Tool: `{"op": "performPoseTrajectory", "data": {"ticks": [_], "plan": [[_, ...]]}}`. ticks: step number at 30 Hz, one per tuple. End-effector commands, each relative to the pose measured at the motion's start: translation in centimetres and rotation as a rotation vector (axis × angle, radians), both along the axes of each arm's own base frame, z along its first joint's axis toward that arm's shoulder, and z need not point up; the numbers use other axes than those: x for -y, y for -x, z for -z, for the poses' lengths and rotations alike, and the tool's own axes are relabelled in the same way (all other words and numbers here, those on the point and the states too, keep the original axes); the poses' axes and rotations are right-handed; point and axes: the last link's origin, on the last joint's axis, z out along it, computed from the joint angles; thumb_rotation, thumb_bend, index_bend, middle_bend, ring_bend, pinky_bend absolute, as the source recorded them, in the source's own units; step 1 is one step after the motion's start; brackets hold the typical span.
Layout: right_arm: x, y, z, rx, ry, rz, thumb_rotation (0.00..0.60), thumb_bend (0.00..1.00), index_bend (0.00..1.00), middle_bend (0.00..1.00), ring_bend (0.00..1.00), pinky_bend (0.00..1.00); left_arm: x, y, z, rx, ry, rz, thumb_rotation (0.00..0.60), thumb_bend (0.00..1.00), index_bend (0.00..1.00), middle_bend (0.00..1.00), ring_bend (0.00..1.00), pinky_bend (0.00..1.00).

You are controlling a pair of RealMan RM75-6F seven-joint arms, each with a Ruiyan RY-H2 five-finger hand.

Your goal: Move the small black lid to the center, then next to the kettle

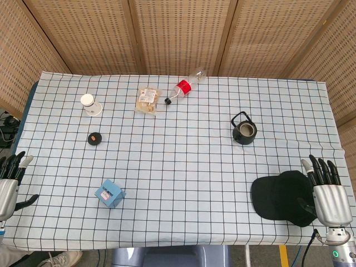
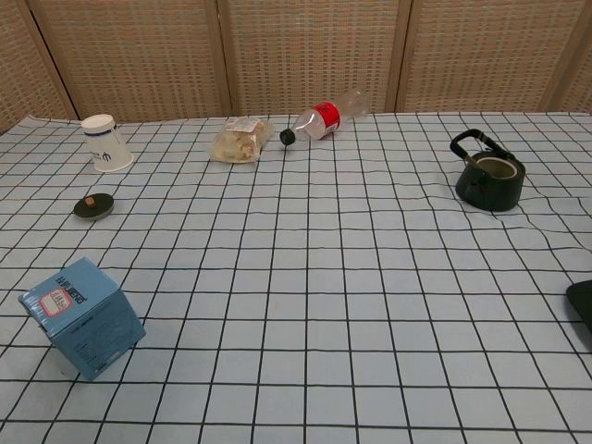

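Well apart, lid (image 1: 95, 138) (left side) and kettle (image 1: 243, 129).

Only the head view shows the robot's body; in the chest view no arm or hand appears. The left hand (image 1: 10, 181) sits at the lower left edge of the frame, partly cut off by the border. Its dark fingers (image 1: 15, 162) point toward the top of the frame and are slightly apart, and the thumb sticks out to the right. It holds nothing. The right hand (image 1: 327, 192) is in the lower right corner, back side up, with fingers straight, apart and pointing up. It holds nothing too. Below it the wrist (image 1: 339, 247) shows a small green light
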Motion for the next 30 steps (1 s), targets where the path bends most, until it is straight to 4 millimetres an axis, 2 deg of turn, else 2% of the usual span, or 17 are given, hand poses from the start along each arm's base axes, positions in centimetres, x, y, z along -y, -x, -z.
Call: {"op": "performPoseTrajectory", "data": {"ticks": [1,19,24,27,30], "plan": [[0.0,0.1,-0.1,0.003,0.000,0.002,0.600,0.17,0.00,0.00,0.00,0.00,0.0,0.0,0.0,0.000,0.000,-0.003,0.600,0.00,0.00,0.00,0.00,0.00],[-0.1,-0.2,0.4,0.000,-0.022,0.000,0.600,0.17,0.00,0.00,0.00,0.00,-0.6,0.1,0.6,-0.005,0.013,-0.008,0.600,0.01,0.00,0.00,0.00,0.00],[-0.1,-0.2,0.3,0.001,-0.019,-0.004,0.600,0.17,0.00,0.00,0.00,0.00,-1.3,-0.2,0.6,0.006,0.004,-0.002,0.600,0.05,0.00,0.00,0.00,0.00],[-0.1,-0.1,0.1,0.002,-0.014,-0.004,0.600,0.17,0.00,0.00,0.00,0.00,-2.1,-0.3,0.6,0.011,0.003,-0.005,0.600,0.11,0.06,0.00,0.00,0.00],[0.0,0.0,0.0,-0.010,-0.005,0.002,0.600,0.17,0.00,0.00,0.00,0.00,-3.6,-0.6,0.7,-0.001,0.012,-0.006,0.600,0.14,0.19,0.00,0.00,0.00]]}}
